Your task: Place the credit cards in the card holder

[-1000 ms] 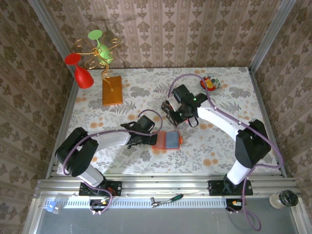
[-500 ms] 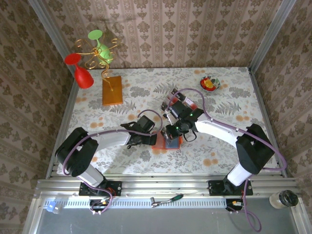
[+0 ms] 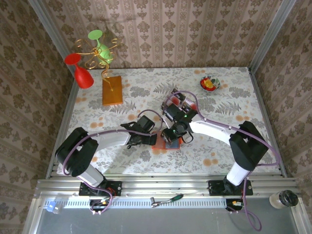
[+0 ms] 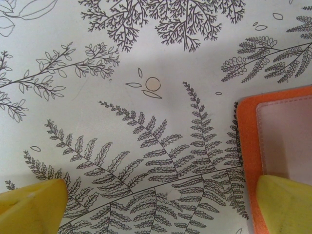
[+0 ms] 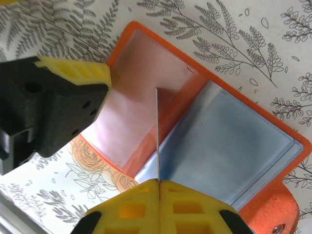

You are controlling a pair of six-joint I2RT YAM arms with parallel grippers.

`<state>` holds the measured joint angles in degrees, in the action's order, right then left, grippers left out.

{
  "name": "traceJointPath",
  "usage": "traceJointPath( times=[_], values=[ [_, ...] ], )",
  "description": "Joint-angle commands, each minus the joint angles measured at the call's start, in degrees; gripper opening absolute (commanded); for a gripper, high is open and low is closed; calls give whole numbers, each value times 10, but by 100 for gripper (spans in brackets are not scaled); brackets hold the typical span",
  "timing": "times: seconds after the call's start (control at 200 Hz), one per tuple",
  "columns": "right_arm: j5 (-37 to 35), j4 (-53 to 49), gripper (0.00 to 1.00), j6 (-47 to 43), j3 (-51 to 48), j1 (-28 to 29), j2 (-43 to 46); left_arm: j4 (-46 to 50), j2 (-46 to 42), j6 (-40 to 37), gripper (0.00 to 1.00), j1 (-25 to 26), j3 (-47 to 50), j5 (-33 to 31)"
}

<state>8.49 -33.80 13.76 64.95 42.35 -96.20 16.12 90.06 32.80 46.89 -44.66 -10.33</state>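
Jaws, right: clenched flat by the right gripper on a credit card, which is seen edge-on as a thin line, so its face cannot be told.
Jaws, left: spread wide on the left gripper; nothing is gripped between them.
Near edge: a metal rail is run along the front of the table, and both arm bases are fixed to it, well apart.
Near room: bare patterned cloth is left in front of the card holder and out toward both front corners.
Card holder: laid open and flat near the table's middle, with an orange rim, one half pinkish and the other grey-blue.
Card to holder: the card is held upright over the fold, its far end over the pinkish half; whether a pocket has been entered cannot be told.
Left fingers: one yellow pad is set on the pinkish half's edge, the other over the cloth beside it.
Arm pose: the left forearm is stretched low to the right; the right arm is bent in an arc leftward, with its wrist tipped down over the holder.
Far room: an orange-brown block is placed far left and a small bowl far right, with some red-and-white things between.
Far edge: the table is closed in by patterned walls.
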Motion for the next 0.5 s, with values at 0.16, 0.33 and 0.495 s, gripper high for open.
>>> traceJointPath(
  times=[0.16, 0.33, 0.495],
  values=[
    [-64, -42, 0, -32, 13, 31, -40, 16, -6, -9, 100, 1, -12, -2],
    [-70, -33, 0, -22, -3, 37, -33, 24, -36, -5, 100, 1, -5, 2],
    [-69, -28, 0, -18, -9, 37, -27, 21, -50, 1, 100, 2, 2, 10]
  ],
)
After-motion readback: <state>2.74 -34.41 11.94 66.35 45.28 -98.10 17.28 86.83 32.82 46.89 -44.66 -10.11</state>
